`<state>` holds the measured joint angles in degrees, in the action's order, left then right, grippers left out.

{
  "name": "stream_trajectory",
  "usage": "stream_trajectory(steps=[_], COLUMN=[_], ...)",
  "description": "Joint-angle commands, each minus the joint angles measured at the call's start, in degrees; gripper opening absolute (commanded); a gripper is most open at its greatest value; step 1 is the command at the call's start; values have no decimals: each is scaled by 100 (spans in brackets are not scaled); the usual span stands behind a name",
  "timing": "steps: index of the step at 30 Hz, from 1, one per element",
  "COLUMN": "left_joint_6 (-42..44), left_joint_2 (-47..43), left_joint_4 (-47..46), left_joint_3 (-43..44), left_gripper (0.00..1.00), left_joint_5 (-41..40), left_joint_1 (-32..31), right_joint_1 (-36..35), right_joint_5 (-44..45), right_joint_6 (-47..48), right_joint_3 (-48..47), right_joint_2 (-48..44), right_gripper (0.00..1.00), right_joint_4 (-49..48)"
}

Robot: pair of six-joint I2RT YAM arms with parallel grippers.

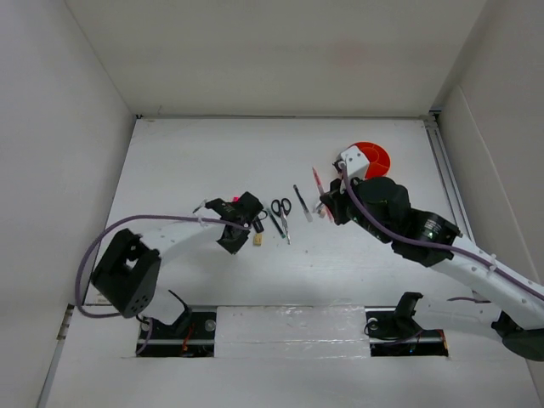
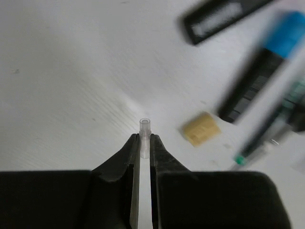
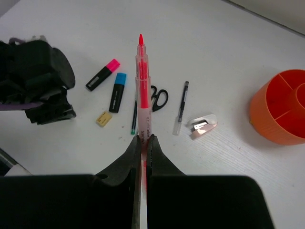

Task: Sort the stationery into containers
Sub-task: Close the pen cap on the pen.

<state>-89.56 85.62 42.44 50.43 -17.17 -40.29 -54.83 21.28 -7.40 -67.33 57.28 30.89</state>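
My right gripper (image 3: 143,139) is shut on a pink pen (image 3: 143,86) and holds it above the table; in the top view this gripper (image 1: 325,206) sits left of the round orange organiser (image 1: 371,157), with the pen (image 1: 317,181) sticking out. The organiser (image 3: 283,107) has inner dividers. My left gripper (image 2: 145,138) is shut on a thin clear plastic tube (image 2: 144,128); in the top view it (image 1: 231,238) is left of the yellowish eraser (image 1: 257,240). On the table lie the scissors (image 3: 159,98), a dark pen (image 3: 181,107), a green-tipped pen (image 3: 134,117), pink-capped (image 3: 102,75) and blue-capped (image 3: 117,91) highlighters.
A small pinkish-white sharpener-like item (image 3: 204,126) lies between the dark pen and the organiser. The eraser (image 2: 200,129) and blue-capped highlighter (image 2: 267,62) lie just right of my left fingers. White walls enclose the table on three sides.
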Motion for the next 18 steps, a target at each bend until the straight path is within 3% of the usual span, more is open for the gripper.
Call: stream_trajectory(steps=[1, 2, 3, 5, 8, 10, 14, 18], left_joint_6=[804, 1313, 2423, 3178, 4319, 4770, 5781, 6371], left_joint_2=[-1289, -1485, -1644, -1908, -1909, -1831, -1725, -1935], left_joint_4=[-14, -529, -804, -1122, -1509, -1782, -2432, -3126], left_joint_3=[807, 967, 1116, 1545, 1986, 2171, 2339, 1988], left_gripper=[0, 0, 0, 0, 0, 0, 0, 0], left_joint_5=[-761, -762, -483, -227, 353, 1070, 2284, 3104], left_joint_1=[-41, 30, 143, 502, 1012, 1103, 1103, 1103], right_joint_1=[-46, -46, -46, 25, 305, 437, 438, 438], right_joint_5=[-614, -799, -1140, -1476, -1985, -2939, -3900, -4246], right_joint_6=[-34, -86, -165, -314, -1104, -1553, -1993, -2695], right_joint_3=[167, 246, 247, 457, 1279, 1747, 1969, 2355], right_joint_2=[-173, -173, -173, -94, -94, -94, 327, 565], right_gripper=[0, 0, 0, 0, 0, 0, 0, 0], right_joint_4=[-663, -803, -865, -1049, -2093, -3257, -4230, -5408])
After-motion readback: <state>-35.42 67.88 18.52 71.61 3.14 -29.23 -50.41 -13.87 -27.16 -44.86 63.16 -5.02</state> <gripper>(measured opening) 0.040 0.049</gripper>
